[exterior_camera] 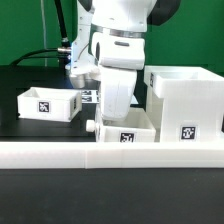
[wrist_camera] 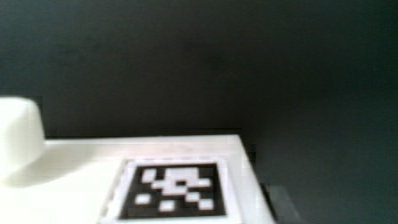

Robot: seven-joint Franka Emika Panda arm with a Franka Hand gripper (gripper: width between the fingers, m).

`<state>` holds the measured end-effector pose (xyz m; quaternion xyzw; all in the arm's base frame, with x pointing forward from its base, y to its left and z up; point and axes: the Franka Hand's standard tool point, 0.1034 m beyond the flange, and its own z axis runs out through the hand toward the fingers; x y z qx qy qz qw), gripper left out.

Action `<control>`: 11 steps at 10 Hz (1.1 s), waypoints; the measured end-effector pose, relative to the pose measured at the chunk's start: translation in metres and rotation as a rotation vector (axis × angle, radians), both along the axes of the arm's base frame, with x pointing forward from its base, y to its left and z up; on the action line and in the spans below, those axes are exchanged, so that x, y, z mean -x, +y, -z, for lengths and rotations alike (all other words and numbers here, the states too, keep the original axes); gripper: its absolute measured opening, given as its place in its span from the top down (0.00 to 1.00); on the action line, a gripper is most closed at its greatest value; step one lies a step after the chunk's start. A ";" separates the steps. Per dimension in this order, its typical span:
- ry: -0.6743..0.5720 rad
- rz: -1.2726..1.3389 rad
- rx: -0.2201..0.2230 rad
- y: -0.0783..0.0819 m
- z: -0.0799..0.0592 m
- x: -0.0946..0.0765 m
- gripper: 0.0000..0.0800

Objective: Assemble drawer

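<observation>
The drawer lies in loose parts. The tall white casing (exterior_camera: 186, 98) stands at the exterior view's right. One knobbed tray (exterior_camera: 50, 103) sits at the left. A second tray (exterior_camera: 128, 130) sits in the middle, against the front rail, with its knob (exterior_camera: 92, 127) pointing left. My gripper (exterior_camera: 116, 116) hangs straight down over this middle tray, and its fingertips are hidden at the tray's rim. The wrist view shows a white tagged surface (wrist_camera: 178, 188) very close, with a white rounded piece (wrist_camera: 18, 140) beside it. No fingers show there.
The long white L-shaped rail (exterior_camera: 100, 152) runs along the table's front edge, with the middle tray and the casing touching it. A tagged marker board (exterior_camera: 88, 96) lies behind the arm. A black cable (exterior_camera: 40, 55) trails at the back left.
</observation>
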<state>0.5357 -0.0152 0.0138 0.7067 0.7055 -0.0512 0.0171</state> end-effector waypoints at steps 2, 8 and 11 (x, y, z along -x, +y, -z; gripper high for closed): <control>0.001 -0.001 -0.001 -0.002 0.000 0.000 0.95; 0.004 -0.005 -0.044 -0.026 0.001 0.001 0.95; -0.024 -0.011 -0.045 -0.025 -0.005 -0.008 0.95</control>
